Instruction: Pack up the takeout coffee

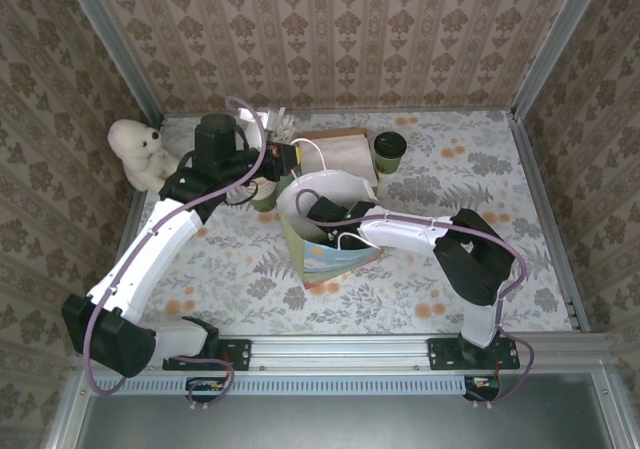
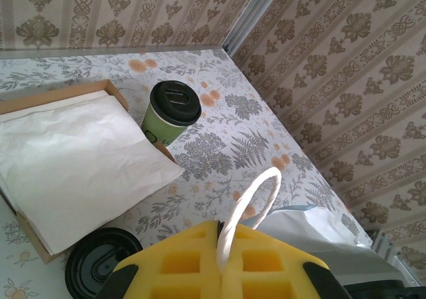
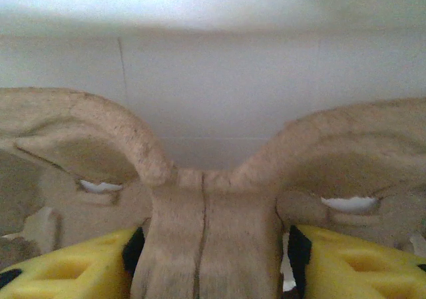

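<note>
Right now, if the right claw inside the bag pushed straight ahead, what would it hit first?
Probably the brown pulp cup carrier, whose middle ridge sits between the fingers of the right gripper. Behind it is the inner wall of the white paper bag, though depth is hard to judge.

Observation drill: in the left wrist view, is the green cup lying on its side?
No, the green cup stands upright, black lid on top.

Green takeout coffee (image 2: 160,127) with black lid (image 2: 175,102), floral-print table (image 1: 480,169), white teddy (image 1: 138,152)
</note>
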Controlling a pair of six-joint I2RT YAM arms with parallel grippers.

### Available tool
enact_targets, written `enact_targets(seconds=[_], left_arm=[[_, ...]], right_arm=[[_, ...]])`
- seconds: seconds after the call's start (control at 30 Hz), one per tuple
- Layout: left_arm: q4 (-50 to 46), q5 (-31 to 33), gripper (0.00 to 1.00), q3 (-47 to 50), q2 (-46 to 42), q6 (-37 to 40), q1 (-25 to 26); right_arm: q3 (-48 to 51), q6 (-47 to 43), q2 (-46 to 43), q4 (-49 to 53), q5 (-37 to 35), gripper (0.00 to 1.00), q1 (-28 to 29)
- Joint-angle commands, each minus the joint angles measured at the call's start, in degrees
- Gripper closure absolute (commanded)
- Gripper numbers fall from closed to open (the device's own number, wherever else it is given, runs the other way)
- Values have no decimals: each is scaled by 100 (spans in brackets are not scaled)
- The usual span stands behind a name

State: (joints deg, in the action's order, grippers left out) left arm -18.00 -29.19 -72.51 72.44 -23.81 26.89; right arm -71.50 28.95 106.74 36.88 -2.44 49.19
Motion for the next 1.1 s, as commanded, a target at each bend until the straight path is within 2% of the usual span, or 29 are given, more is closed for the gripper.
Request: enact_targets(seconds=[0.0,0.17,0.27,0.43,0.6,0.7,0.8,0.9,1.0,1.07], left_arm=[[-203,-44,100,-112,62,-14,-35],[-321,-253,100,-186,173,297,-35],[-423,-197,100,-224,182,483,-35],[-608,-172,100,-342,220,766,-40],[-563,-337,100,-369,201,964,-36],[-536,-413,100,-334,174,1117,-35],[-579,-508,100,-368,191,1247,-40],[-590,-578,100,-400,209,1300,-35],[-575,-588,100,-404,200,1372,-35],[-577,-609,100,-404,203,1426,-40]], right_arm=[[-156,-74,-29,243,252,30,24],[-201,-286,-491,135,350,19,28],[-59,-739,-713,-94,586,7,21],[-94,-1816,-944,-116,1075,0,23],[-358,-2628,-967,100,1359,0,14],[-429,-3450,-1023,216,1588,0,14],[-461,-4343,-1035,317,1853,5,16],[-452,-4845,-1097,326,1876,11,-5],[-443,-5160,-1166,378,1896,28,-99],[-464,-5375,-1196,504,1940,34,-159]])
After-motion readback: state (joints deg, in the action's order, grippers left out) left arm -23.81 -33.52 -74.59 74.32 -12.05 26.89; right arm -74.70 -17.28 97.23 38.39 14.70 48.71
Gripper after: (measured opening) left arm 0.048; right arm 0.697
